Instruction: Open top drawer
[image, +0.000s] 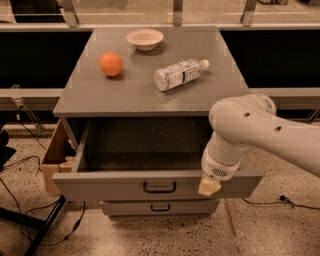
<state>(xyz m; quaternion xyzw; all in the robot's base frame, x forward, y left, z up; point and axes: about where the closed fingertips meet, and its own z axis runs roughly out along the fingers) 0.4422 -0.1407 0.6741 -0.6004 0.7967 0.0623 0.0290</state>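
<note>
Speckled floor (270, 225) lies nearest. Just above it a lower drawer (160, 207) sits shut under the cabinet. Over that, the top drawer (100, 186) stands pulled partly out toward the near side. Its front is clear of the cabinet and its deep, crumb-speckled inside is open to view. Its black handle (160, 187) sits at the middle of the front, and I am not touching it.

My jaws hang at the right part of that front, right of the handle, below my white arm (260, 130), which reaches in from the right. Their pale tip is either against the front panel or just before it; I cannot tell which. They are partly open, but I cannot tell whether they hold anything.

A cardboard box (52, 160) stands on the floor at the left, beside the drawer's side. Farther back, the tabletop (135, 95) carries a bottle (177, 75) lying on its side, an orange (111, 64) to its left, and a bowl (145, 38) near the far edge.

I judge the opening still under way, since the drawer has a good way left to slide out. A good long pull is still left, and then drawing my arm clear.
</note>
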